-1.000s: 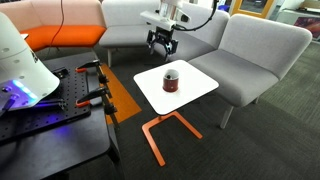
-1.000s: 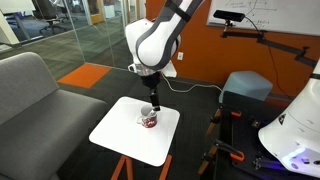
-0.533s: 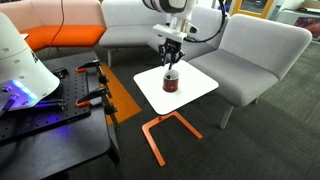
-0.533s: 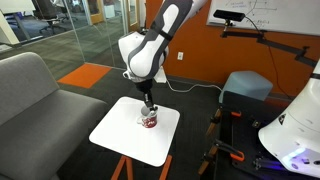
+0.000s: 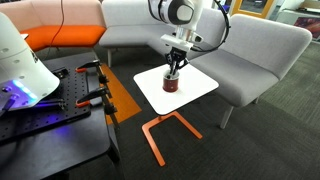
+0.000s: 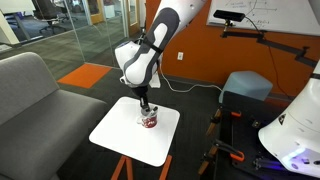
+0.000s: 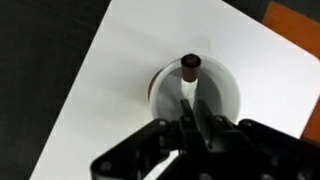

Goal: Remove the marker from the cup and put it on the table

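Note:
The small dark red cup (image 5: pixel 172 81) stands near the middle of the white table (image 5: pixel 150 92), and it shows in both exterior views (image 6: pixel 149 120). My gripper (image 5: pixel 174 67) points straight down over the cup's mouth (image 6: pixel 146 104). In the wrist view the marker (image 7: pixel 188 78) stands in the cup (image 7: pixel 225 92), a dark cap on a pale body. My gripper (image 7: pixel 196 118) is shut on the marker, its two dark fingers pressed together around the lower body. The marker is too thin to make out in the exterior views.
Grey sofa seats (image 5: pixel 250 55) stand behind and beside the table, whose bent orange frame (image 5: pixel 160 128) rests on the carpet. A black workbench with clamps (image 5: pixel 60 110) and a white rounded housing (image 6: pixel 295 125) lie close by. Bare table top (image 7: pixel 115 75) surrounds the cup.
The gripper has come down from above the table onto the cup's mouth, and its jaws have closed from wide open onto the marker.

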You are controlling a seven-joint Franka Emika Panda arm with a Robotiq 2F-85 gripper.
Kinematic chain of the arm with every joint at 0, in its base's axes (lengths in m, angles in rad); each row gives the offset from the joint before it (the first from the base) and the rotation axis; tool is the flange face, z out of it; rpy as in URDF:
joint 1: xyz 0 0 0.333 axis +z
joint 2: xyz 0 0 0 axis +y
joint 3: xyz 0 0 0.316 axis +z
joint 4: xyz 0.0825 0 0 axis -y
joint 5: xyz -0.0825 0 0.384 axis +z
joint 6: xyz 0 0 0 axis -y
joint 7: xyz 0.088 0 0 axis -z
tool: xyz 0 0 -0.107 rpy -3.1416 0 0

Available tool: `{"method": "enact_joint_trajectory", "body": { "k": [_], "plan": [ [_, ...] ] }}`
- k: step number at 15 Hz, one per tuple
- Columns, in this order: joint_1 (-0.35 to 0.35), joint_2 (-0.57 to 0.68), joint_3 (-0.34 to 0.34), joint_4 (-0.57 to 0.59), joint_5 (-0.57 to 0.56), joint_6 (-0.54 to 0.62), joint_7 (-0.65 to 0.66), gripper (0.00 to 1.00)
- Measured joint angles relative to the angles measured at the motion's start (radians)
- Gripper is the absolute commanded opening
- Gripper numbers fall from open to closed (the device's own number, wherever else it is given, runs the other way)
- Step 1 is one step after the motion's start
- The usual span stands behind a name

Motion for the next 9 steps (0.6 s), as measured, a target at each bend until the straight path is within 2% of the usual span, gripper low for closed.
{"method": "enact_joint_trajectory", "body": {
  "k": [1, 6, 9],
  "plan": [
    [-0.001, 0.011, 0.0, 0.011, -0.001, 0.0, 0.0, 0.31],
    [-0.005, 0.051, 0.001, 0.051, -0.002, -0.007, 0.0, 0.24],
    [-0.008, 0.061, 0.004, 0.06, -0.002, -0.017, 0.0, 0.39]
  ]
}}
